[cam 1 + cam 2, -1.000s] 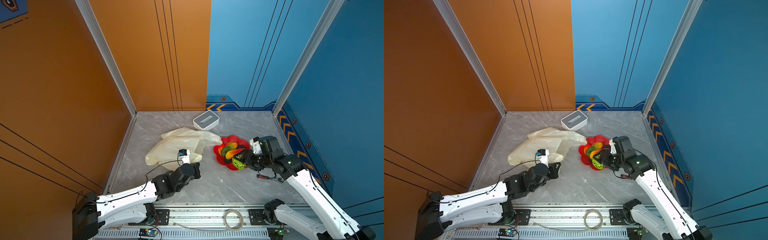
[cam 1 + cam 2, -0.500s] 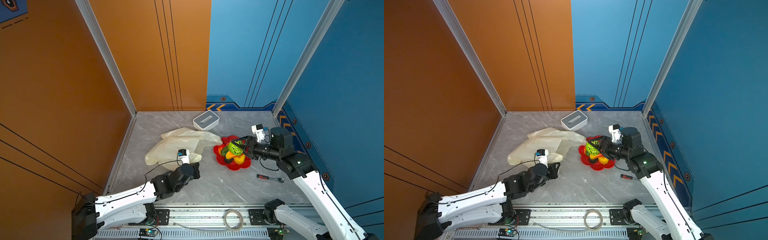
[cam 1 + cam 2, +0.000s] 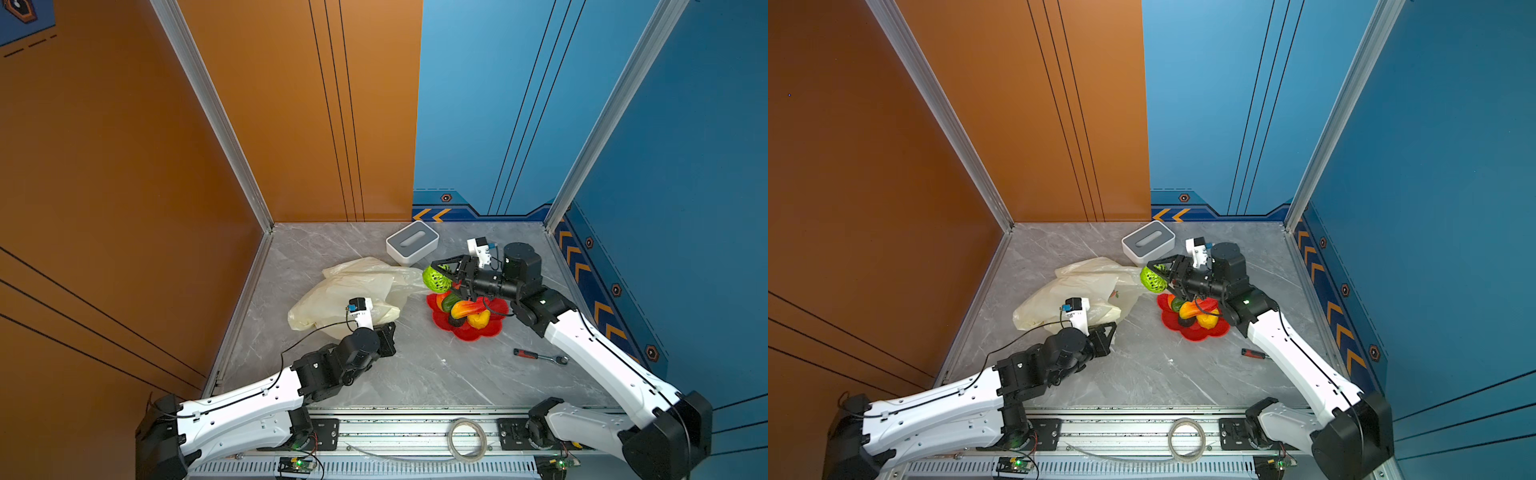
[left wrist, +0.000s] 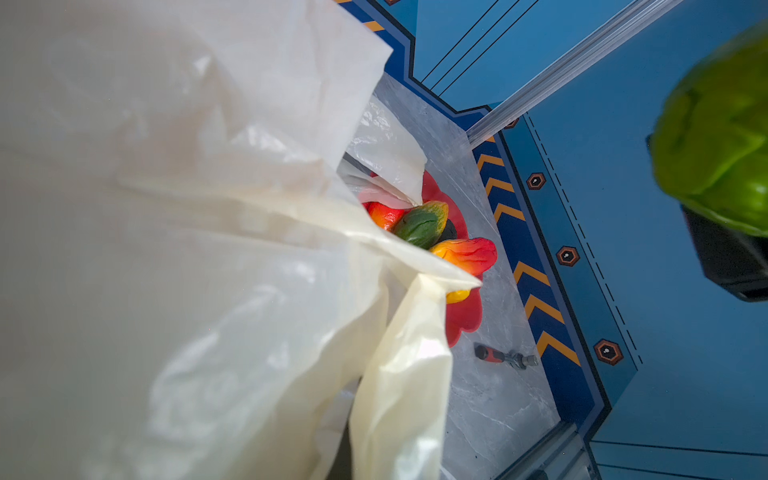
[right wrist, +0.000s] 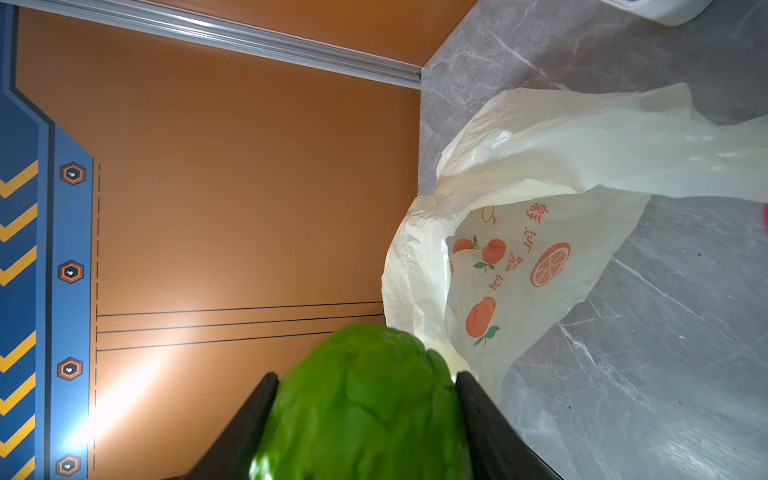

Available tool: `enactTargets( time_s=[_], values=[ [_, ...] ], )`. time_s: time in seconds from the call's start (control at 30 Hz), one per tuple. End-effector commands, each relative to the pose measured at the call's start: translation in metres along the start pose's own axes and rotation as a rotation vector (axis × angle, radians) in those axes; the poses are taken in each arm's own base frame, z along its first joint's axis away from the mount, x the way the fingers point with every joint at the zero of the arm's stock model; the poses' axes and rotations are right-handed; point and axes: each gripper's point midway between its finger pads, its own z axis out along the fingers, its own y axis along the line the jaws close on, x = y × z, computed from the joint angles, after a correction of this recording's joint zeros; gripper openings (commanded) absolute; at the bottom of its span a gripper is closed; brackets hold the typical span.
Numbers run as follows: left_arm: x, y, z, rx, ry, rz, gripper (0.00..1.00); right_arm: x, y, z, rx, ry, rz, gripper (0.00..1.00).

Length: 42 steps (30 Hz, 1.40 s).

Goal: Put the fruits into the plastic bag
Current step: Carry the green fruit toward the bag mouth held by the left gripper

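Fingers [image 5: 482, 419] of the right gripper [image 3: 437, 276] clamp the bumpy green fruit [image 3: 434, 283] in the air
It hangs at 3 o'clock of the plastic bag [image 3: 345, 291]; the left gripper [image 3: 385, 337] is closed on the bag at 6 o'clock; other fruits [image 3: 465, 309] lie in the red dish [image 3: 469, 333]

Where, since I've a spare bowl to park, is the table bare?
Front middle, between the left arm and the wrench; also the back left corner behind the bag. Crowded where bag, box and dish cluster, with the right gripper holding a green fruit there.
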Motion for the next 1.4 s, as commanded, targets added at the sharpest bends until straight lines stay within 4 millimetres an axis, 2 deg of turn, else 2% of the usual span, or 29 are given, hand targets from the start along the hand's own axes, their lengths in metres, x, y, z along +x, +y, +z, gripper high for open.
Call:
enactTargets(
  time_s=[0.0,0.17,0.4,0.73,1.0,1.37],
  values=[
    [-0.006,0.005,-0.003,-0.01,-0.026,-0.013,0.0,0.001,0.014,0.015,-0.053,0.025,-0.039,0.5],
    [-0.011,0.005,-0.004,-0.006,-0.035,-0.021,0.0,0.008,-0.008,0.041,-0.005,0.084,-0.035,0.49],
    [-0.014,0.005,-0.004,-0.003,-0.039,-0.03,0.0,0.015,-0.038,0.065,0.054,0.14,-0.018,0.48],
    [-0.021,0.004,-0.007,-0.001,-0.049,-0.039,0.0,0.036,-0.069,0.092,0.119,0.221,-0.009,0.47],
    [-0.026,0.0,-0.009,0.008,-0.051,-0.031,0.0,0.044,-0.096,0.109,0.205,0.257,-0.015,0.45],
    [-0.022,-0.005,-0.008,0.029,-0.033,-0.012,0.0,0.038,-0.105,0.137,0.241,0.255,0.002,0.43]
  ],
)
